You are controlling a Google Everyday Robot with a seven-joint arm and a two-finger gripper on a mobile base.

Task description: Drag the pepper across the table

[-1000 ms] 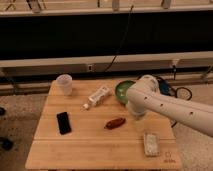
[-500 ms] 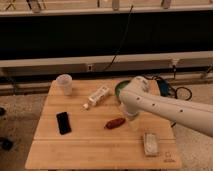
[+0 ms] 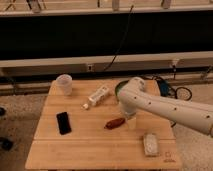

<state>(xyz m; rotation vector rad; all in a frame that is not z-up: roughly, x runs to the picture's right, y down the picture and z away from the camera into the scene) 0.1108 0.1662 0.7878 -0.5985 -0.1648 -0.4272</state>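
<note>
A: status on the drag?
B: not begun, by my read. The pepper (image 3: 115, 123) lies mid-table (image 3: 75, 152), between the black phone (image 3: 63, 122) and the gripper (image 3: 131, 121)
A: gripper position?
B: hangs just beside the pepper's end on the arm's side. Whether it's in contact I can't tell
A: jaws?
B: wide, nothing in them
A: clutter?
B: white tube (image 3: 97, 96) behind the pepper, clear cup (image 3: 64, 83) at the far corner, white block (image 3: 150, 144) near the front edge. All apart from the pepper
A: remaining?
B: all of it: engage the pepper, then slide it over the planks
</note>
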